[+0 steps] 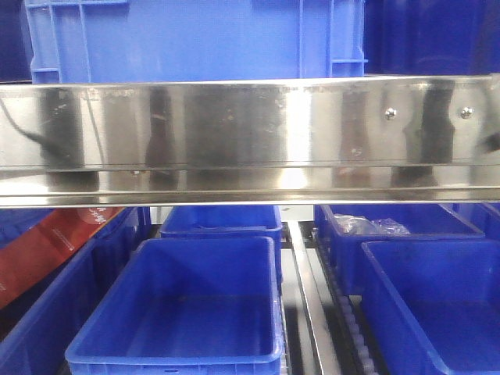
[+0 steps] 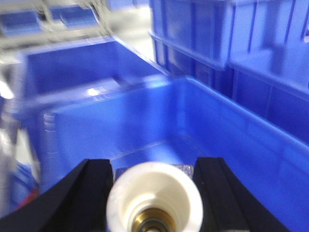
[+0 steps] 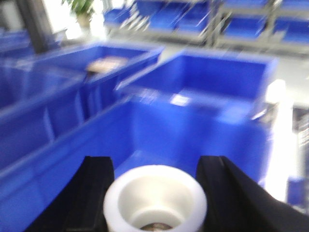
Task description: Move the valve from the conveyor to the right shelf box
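In the left wrist view a white gripper fitting with a brass core sits between two black fingers, and my left gripper is empty above an open blue box. In the right wrist view a second white fitting sits the same way, with my right gripper empty over another blue box. Both wrist views are blurred. The conveyor is out of view. Neither gripper shows in the front view.
A shiny steel shelf beam crosses the front view, with a large blue crate on top. Below it stand blue boxes at the centre and right, split by a metal rail. A far box holds plastic bags.
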Tool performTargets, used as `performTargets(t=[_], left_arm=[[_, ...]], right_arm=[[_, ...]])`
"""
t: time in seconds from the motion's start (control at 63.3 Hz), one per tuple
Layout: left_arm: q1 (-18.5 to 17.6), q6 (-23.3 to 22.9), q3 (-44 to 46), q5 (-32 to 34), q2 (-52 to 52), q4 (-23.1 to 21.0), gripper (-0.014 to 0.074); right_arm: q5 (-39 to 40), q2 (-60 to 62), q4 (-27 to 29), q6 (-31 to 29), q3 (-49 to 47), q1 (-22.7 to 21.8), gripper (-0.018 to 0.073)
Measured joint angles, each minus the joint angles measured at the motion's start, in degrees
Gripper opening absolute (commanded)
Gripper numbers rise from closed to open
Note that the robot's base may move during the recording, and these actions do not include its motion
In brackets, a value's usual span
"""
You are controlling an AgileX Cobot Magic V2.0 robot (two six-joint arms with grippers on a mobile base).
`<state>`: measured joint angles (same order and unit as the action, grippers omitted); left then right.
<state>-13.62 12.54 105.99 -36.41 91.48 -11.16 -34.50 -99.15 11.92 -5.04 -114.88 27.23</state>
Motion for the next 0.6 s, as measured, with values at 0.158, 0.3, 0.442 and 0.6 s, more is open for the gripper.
performTargets(t=[0.158, 0.3, 0.442, 0.6], left_arm=[[0.00, 0.00, 0.70, 0.60, 6.62, 0.12, -0.0111], [0.00, 0.00, 0.80, 0.60, 11.42, 0.22, -0.0109], [0.00, 0.00, 0.80, 0.18, 13.60, 0.38, 0.0048], [0.00, 0.00, 0.91, -0.53, 13.86, 0.48, 0.0386]], right_arm=[[0.51, -6.09, 0.03, 0.00, -0.27, 0.68, -0.0154], [0.72, -9.81, 0.03, 0.00, -0.27, 0.68, -0.0154], [0.72, -11.16, 0.03, 0.00, -0.27, 0.68, -0.0005], [0.60, -11.16, 0.03, 0.00, -0.52, 0.68, 0.0368]])
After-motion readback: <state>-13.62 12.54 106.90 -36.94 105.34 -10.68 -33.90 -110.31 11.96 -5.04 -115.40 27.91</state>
